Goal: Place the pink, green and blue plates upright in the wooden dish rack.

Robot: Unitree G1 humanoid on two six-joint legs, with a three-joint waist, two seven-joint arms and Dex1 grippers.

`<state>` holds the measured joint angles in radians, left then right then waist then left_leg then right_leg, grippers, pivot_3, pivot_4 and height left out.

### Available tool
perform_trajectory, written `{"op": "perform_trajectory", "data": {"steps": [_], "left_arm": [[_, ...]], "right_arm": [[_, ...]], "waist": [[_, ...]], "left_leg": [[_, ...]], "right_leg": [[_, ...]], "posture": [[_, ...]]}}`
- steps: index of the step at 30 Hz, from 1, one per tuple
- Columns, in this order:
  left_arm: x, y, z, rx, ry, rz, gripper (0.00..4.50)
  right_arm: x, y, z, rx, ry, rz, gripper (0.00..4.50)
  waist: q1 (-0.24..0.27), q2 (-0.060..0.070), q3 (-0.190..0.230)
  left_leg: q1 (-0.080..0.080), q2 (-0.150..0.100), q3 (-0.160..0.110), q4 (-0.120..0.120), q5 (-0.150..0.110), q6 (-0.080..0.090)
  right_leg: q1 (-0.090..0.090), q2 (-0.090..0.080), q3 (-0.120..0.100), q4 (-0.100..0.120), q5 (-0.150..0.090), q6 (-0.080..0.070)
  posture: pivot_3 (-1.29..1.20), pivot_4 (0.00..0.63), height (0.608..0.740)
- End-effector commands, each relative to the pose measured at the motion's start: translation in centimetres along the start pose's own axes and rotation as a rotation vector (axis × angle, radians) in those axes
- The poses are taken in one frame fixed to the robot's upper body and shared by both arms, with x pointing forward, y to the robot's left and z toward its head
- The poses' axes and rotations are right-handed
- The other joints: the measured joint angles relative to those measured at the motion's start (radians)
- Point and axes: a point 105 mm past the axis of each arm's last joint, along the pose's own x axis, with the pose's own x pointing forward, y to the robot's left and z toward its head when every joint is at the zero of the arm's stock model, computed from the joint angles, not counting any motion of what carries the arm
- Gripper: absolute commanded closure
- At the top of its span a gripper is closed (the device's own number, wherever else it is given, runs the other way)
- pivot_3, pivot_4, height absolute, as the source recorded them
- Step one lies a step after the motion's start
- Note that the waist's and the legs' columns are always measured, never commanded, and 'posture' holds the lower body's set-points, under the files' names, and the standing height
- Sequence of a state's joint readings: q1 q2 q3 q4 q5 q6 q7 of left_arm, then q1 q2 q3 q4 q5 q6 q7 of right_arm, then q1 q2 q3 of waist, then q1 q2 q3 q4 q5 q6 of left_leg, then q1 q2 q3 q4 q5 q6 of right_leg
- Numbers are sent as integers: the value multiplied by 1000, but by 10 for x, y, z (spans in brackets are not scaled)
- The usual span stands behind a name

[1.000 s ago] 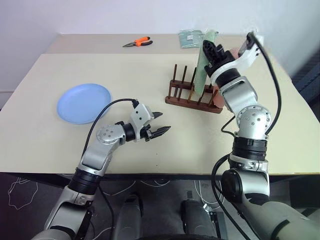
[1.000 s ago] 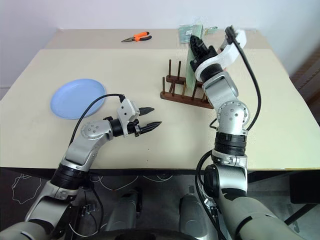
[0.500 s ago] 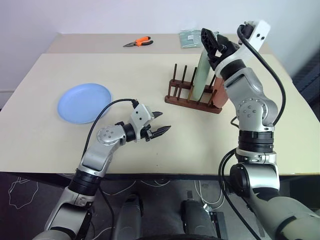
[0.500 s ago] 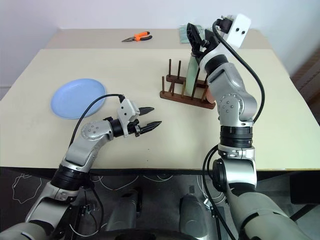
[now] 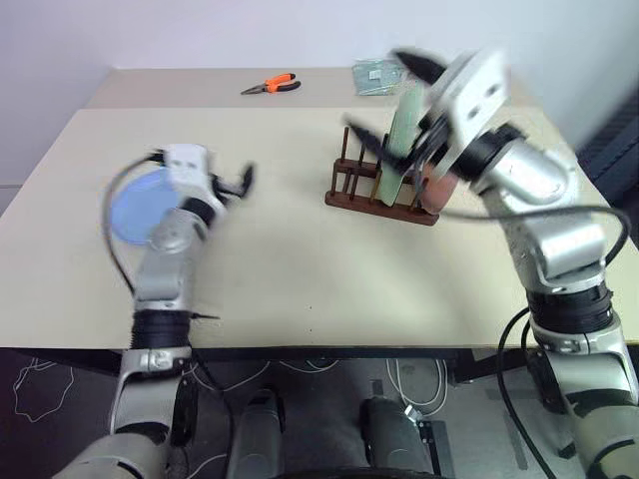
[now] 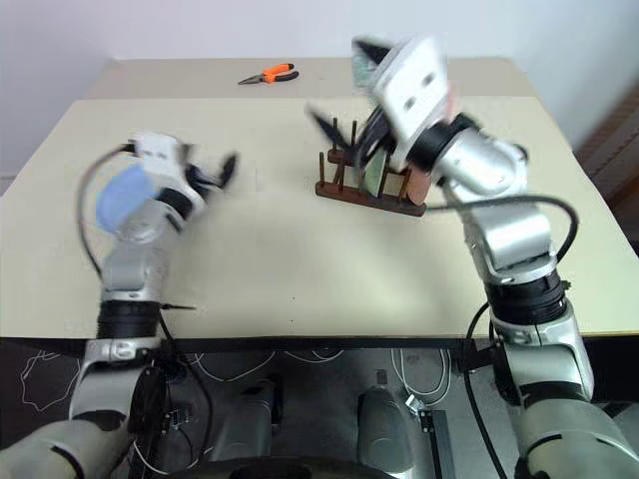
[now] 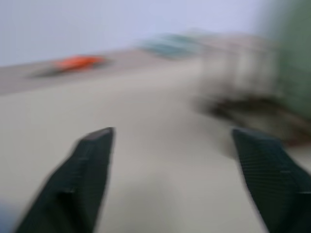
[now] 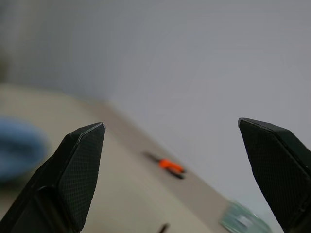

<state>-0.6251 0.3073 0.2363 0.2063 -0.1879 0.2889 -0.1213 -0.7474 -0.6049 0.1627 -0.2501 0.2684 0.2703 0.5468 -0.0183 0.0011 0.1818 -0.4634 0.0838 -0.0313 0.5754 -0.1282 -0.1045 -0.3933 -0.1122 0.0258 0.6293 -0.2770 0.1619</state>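
Now both grippers gape empty; green plate (image 5: 401, 140) and pink plate (image 5: 436, 186) stand in the rack (image 5: 379, 196); bring your left gripper (image 5: 232, 184) low under the blue plate (image 5: 128, 205) rim on the counter (image 5: 300, 269); right gripper (image 8: 175, 160) is moving.

green plate (image 5: 403, 140) and pink plate (image 5: 436, 185) upright in dark wooden rack (image 5: 374, 195); blue plate (image 5: 130, 205) flat, well apart.
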Motion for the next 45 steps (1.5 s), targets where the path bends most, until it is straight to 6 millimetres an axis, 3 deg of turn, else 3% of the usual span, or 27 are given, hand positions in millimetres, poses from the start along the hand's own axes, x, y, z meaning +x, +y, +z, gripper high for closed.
{"op": "perform_trajectory", "data": {"steps": [1, 3, 6, 10, 12, 15, 22, 23, 25, 28, 31, 35, 41, 45], "left_arm": [[-14, 71, -1, 132, 72, 414, 57], [-26, 91, -8, 74, 135, 564, 57], [-40, 99, -19, -65, 205, 668, 57], [-40, 62, -38, -257, 343, 557, 57], [-43, 59, -46, -339, 389, 579, 57], [-58, 74, -63, -595, 402, 761, 836], [-54, 70, -72, -665, 427, 733, 4360], [-51, 68, -70, -670, 421, 709, 4444], [-34, 57, -53, -627, 350, 580, 4444], [-6, 18, 12, -496, 101, 271, 4444], [-1, -23, 59, -461, -60, 31, 4444], [-7, -61, 79, -373, -77, -177, 4444], [-18, -82, 87, -331, -59, -286, 4444], [-22, -81, 85, -336, -47, -289, 4500]], "right_arm": [[3, 24, -1, -73, -3, 99, 0], [6, 34, -8, -56, 3, 122, 0], [8, 44, -16, -47, 13, 138, 0], [5, 51, -22, -29, 23, 143, 0], [4, 51, -23, -27, 25, 132, 0], [0, 49, -27, -41, 41, 108, 0], [-4, 42, -34, -56, 78, 55, 0], [-4, 42, -35, -46, 82, 59, 0], [-5, 46, -36, -39, 90, 81, 0], [-2, 54, -33, -103, 84, 122, 0], [4, 68, -32, -232, 73, 175, 0], [18, 74, -30, -380, 63, 173, 0], [38, 71, -40, -516, 84, 141, 0], [45, 69, -48, -550, 105, 142, 1338]], "waist": [[4, 0, 0], [9, -1, 0], [24, -4, 1], [37, -9, 1], [34, -10, 1], [27, -11, 2], [28, -11, 1], [30, -11, 1], [33, -12, 1], [37, -15, 3], [35, -17, 3], [18, -16, 3], [4, -16, 3], [11, -17, 4]], "left_leg": [[0, 0, 0, 0, 0, 0], [-1, 0, 0, 0, 0, 0], [-1, -1, 0, 0, 0, -1], [-1, -1, 0, 0, 0, -1], [-1, -1, 0, 0, 0, -1], [0, -1, -1, 0, 1, -2], [2, -1, -1, 0, 1, -2], [2, -1, -1, 0, 1, -2], [2, -1, -1, 1, 1, -2], [0, -1, -1, 0, 1, -3], [0, -1, -1, 0, 1, -3], [1, -1, 0, -1, 2, -4], [1, 0, 0, -1, 4, -7], [0, -1, -1, -1, 3, -7]], "right_leg": [[0, 0, 0, 0, 0, 0], [-1, 0, 0, 0, 0, 1], [1, 0, 0, 0, 0, 1], [1, 0, -1, 0, 0, 1], [2, 0, -1, 0, 1, 1], [1, 0, -1, 0, 1, 1], [2, 0, -1, 0, 1, 1], [2, 0, -1, 0, 1, 1], [3, 0, -1, 0, 1, 0], [2, 0, -1, 0, 1, 0], [2, 0, -1, -1, 1, 0], [1, 0, -1, -1, 1, 1], [1, 0, -1, 1, 1, 1], [2, 0, -1, 0, 1, 1]], "posture": [[0, 150, 740], [0, 150, 740], [0, 150, 740], [0, 150, 740], [0, 150, 740], [0, 150, 740], [0, 150, 740], [0, 150, 740], [0, 150, 740], [0, 150, 740], [0, 150, 740], [0, 150, 740], [0, 150, 740], [0, 150, 740]]}}
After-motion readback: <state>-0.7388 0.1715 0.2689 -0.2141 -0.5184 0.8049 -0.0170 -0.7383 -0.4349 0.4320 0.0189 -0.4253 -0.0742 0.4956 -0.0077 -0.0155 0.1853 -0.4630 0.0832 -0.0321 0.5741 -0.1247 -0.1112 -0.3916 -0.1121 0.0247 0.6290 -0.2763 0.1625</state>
